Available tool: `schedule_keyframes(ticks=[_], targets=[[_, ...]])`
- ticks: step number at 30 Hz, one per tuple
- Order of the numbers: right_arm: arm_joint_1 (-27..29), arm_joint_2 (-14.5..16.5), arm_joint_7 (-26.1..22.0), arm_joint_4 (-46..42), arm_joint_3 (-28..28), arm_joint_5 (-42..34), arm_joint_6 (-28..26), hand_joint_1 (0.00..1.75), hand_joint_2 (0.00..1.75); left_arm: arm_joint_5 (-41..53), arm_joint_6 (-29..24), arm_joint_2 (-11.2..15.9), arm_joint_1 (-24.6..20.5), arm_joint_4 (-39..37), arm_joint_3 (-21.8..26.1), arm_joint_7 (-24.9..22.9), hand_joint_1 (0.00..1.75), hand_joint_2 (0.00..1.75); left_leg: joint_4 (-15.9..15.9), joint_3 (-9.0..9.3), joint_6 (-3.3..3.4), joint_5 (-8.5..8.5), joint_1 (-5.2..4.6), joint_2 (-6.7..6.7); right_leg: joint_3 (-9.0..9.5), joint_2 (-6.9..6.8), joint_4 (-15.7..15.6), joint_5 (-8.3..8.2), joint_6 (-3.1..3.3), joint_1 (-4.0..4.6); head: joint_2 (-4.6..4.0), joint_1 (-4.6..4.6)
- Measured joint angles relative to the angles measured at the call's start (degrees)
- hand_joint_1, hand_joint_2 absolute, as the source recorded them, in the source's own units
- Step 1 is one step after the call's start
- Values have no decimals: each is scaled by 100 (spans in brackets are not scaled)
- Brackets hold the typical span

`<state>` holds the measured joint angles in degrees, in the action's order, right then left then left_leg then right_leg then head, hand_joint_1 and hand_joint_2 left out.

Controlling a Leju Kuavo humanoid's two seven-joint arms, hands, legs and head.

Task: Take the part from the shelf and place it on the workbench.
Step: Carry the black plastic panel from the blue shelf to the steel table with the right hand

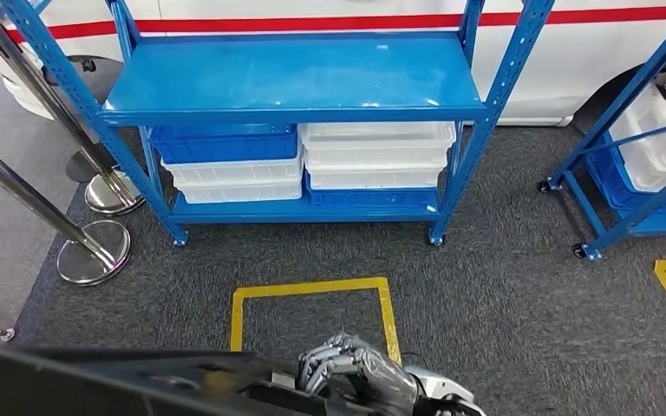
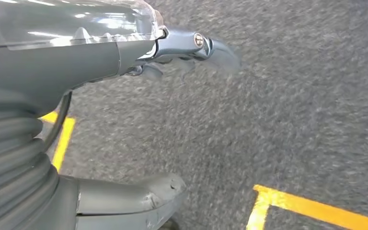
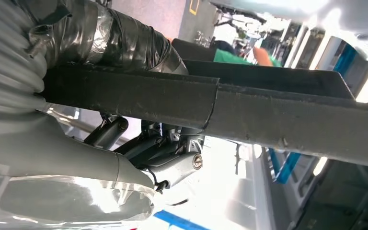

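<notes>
While my right hand [image 1: 360, 371] grips the black part [image 1: 130, 381] low in head view, the blue shelf [image 1: 295, 82] stands ahead w/ stacked bins [image 1: 373, 156]. My left hand [image 2: 124, 52] hangs over grey carpet [image 2: 292, 96], fingers apart, holding nothing.

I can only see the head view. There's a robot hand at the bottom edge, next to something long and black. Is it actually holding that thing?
Observer: Yes. The right wrist view shows the right robot hand gripping the black part.
Operator: And the other hand? I can't find it.
Observer: The left robot hand hangs over the carpet, holding nothing.
Operator: Anything near it?
Observer: Yellow tape on the floor.
</notes>
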<state>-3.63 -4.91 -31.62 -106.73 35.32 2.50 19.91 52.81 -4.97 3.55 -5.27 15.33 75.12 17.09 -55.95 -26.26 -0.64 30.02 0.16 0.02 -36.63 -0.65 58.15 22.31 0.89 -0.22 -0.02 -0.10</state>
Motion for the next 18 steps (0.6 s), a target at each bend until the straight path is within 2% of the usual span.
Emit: schedule_keyframes(ticks=[1,2,3,4,6,7,8,9,10,11,12,13,14,16,17,18], targets=[[-20,3,-16,4,0,-4,15,175,175,2,4,-3,-2,-1,0,19,0,175,2,-39,43,-58,9,3,-5,1,-17,-35,-38,1,0,0],[-36,5,-36,7,0,-5,30,175,175,3,6,-4,-6,-1,0,37,0,175,28,-67,86,-115,19,17,-35,9,4,2,-69,-2,0,0],[-51,8,-51,10,0,5,35,175,175,7,8,-5,-11,-1,0,51,0,175,41,-118,139,-184,30,30,-88,17,97,140,-93,-5,0,1],[-64,7,-59,13,0,25,35,175,175,12,10,-6,-14,-1,0,62,0,175,56,-180,185,-259,40,44,-169,27,307,383,-112,-7,0,1],[-82,6,-64,16,0,63,23,175,175,29,12,-8,-16,-1,0,70,0,175,44,-334,236,-382,21,55,-363,37,999,955,-128,-15,1,2],[-84,5,-62,18,0,74,16,175,175,42,12,-8,-15,-1,0,68,0,175,33,-422,240,-439,11,56,-430,38,1346,1118,-134,-15,1,1],[-83,4,-59,19,0,74,13,175,175,54,10,-8,-14,-1,0,62,0,175,16,-511,239,-492,1,57,-427,39,1552,1143,-135,-14,1,1],[-83,4,-54,20,0,74,12,175,175,67,8,-8,-13,-1,0,54,0,175,-8,-600,233,-539,-8,57,-334,39,1574,1053,-126,-12,1,1],[-83,4,-50,20,0,75,10,175,175,77,5,-8,-12,-1,0,46,0,175,-38,-680,226,-575,-16,56,-137,40,1386,894,-105,-7,1,1],[-83,4,-45,20,0,75,7,175,175,90,2,-10,-10,-1,0,38,0,175,-72,-748,216,-605,-20,54,147,41,1020,752,-66,5,1,1],[-83,4,-39,19,0,77,1,175,175,104,0,-20,-8,-1,0,26,0,175,-105,-804,200,-630,-30,53,437,41,602,695,-22,22,1,1],[-83,5,-34,18,0,80,-9,175,175,119,-2,-28,-7,-1,-1,15,0,175,-128,-843,176,-660,-32,53,672,39,232,693,12,38,0,1],[-81,5,-29,17,0,83,-22,175,175,135,-5,-37,-5,-1,-1,1,0,175,-138,-868,147,-695,-26,54,813,41,-15,719,37,58,0,0],[-77,6,-17,15,0,90,-44,175,175,163,-9,-48,0,-1,-3,-19,0,175,-117,-888,76,-782,-15,56,848,42,-168,707,64,76,0,1],[-76,7,-6,15,1,97,-49,175,175,174,-11,-52,4,-1,-4,-25,0,175,-121,-903,44,-771,-9,47,827,33,-195,649,90,66,0,0],[-76,9,8,15,1,106,-54,175,175,179,-11,-56,9,-1,-4,-26,0,175,-181,-936,14,-680,-7,35,801,21,-229,592,126,45,0,0]])
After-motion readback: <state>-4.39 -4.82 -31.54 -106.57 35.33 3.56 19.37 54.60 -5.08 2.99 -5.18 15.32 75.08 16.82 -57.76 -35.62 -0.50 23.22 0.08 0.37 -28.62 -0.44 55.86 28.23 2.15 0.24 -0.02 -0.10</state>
